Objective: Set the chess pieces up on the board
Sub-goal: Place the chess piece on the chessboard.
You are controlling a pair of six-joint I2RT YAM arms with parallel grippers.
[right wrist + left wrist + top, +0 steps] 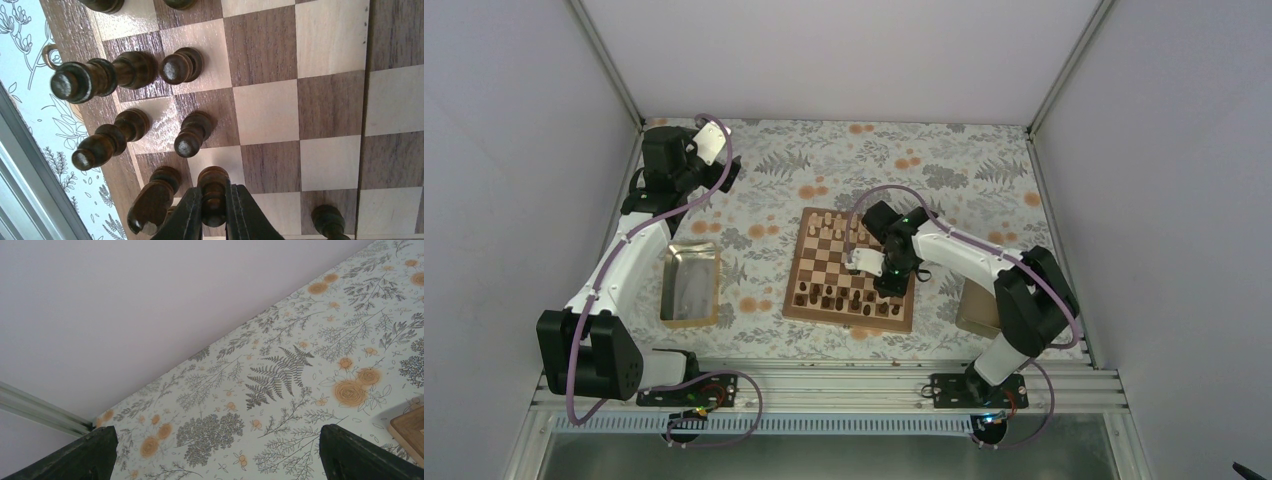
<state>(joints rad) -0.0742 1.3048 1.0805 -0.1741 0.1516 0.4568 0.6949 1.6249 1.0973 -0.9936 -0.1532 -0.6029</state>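
Note:
The board [829,265] lies mid-table. Pale chess pieces [829,225] stand along its far rows and dark ones [829,297] along its near rows. My right gripper [887,283] hangs over the near right part of the board. In the right wrist view it [214,210] is shut on a dark pawn [213,192], head toward the camera, base close to a light square; contact is unclear. A dark knight [150,200] stands just left of it. My left gripper [709,145] is raised at the back left, open [215,460] and holding nothing.
A metal tray [691,285] lies left of the board. Another container [977,308] sits at the right, partly hidden by my right arm. Several dark pieces [192,134] crowd the squares beside the held pawn. Walls close in three sides.

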